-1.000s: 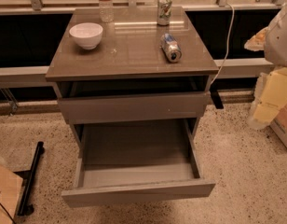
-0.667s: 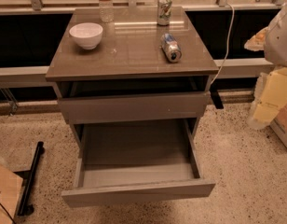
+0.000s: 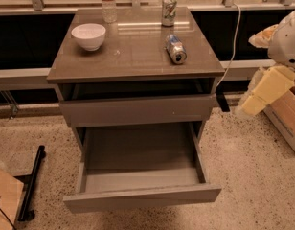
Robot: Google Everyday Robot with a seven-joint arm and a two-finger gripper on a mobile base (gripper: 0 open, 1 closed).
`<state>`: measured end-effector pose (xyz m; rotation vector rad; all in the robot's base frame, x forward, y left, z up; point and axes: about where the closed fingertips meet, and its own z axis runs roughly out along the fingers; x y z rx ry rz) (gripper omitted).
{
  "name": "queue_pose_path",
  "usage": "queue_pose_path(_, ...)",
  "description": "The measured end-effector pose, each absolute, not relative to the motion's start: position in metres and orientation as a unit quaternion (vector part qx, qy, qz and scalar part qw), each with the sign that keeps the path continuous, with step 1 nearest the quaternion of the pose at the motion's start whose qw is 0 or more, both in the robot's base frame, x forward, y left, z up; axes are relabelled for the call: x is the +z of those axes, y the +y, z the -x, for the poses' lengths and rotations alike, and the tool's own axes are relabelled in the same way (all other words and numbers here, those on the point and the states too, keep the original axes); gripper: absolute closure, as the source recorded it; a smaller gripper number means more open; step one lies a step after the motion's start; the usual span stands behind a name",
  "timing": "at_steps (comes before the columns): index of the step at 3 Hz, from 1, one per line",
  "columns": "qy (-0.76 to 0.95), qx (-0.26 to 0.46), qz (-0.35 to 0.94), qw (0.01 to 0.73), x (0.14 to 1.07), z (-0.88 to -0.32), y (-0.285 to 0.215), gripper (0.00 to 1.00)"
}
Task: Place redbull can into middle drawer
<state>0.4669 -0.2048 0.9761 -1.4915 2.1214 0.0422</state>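
Note:
The redbull can (image 3: 175, 49) is a slim silver-and-blue can lying on its side on the right part of the cabinet top (image 3: 133, 56), silver top toward me. The middle drawer (image 3: 142, 197) is pulled wide out below a shut drawer front (image 3: 138, 110). Its flat grey floor is bare. My gripper (image 3: 246, 109) is at the end of the cream arm at the right, beside the cabinet, higher than its top and well away from the can. It holds nothing that I can see.
A green-and-white can (image 3: 169, 10) stands upright at the back of the top, behind the redbull can. A clear bottle (image 3: 108, 3) and a white bowl (image 3: 88, 35) are at the back left. A white cable (image 3: 232, 47) hangs right of the cabinet. A cardboard box (image 3: 287, 114) sits at the right.

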Motion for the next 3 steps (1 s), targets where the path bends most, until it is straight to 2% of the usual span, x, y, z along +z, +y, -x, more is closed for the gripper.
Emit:
queue_pose_path(1, 0.782, 0.024, 0.527, 0.332, 0.982, -0.508, -0.195, 0.0)
queue_pose_path(2, 0.782, 0.024, 0.527, 0.332, 0.982, -0.508, -0.195, 0.0)
queue_pose_path(3, 0.8, 0.057, 0.479, 0.355, 0.957, -0.548, -0.176, 0.0)
